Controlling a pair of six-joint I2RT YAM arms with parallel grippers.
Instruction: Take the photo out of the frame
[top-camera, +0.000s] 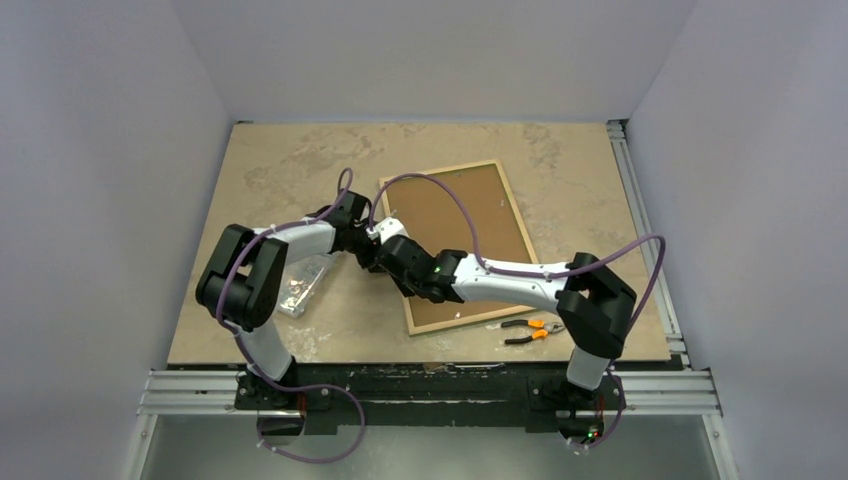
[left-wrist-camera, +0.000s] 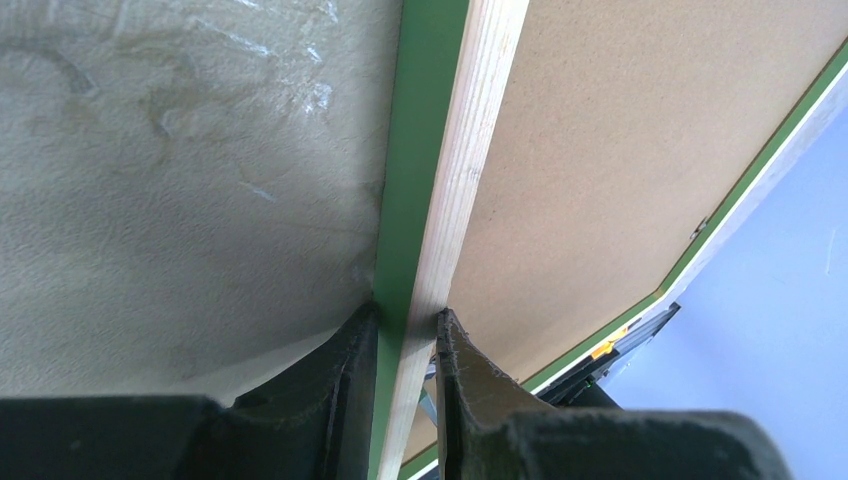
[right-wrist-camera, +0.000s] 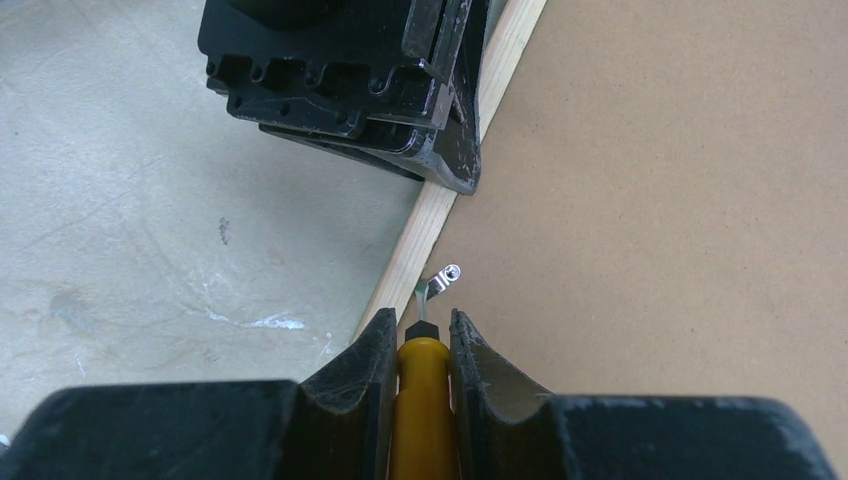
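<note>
Frame lies face-down mid-table with the photo seated in it, brown back up. Left gripper is clamped on the left rail. Right gripper grips a yellow-handled tool, tip at the metal tab. Step looks like tab release. Next: lever the tab clear of the board.

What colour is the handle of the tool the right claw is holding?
The tool handle is yellow-orange; the right wrist view shows it best.
</note>
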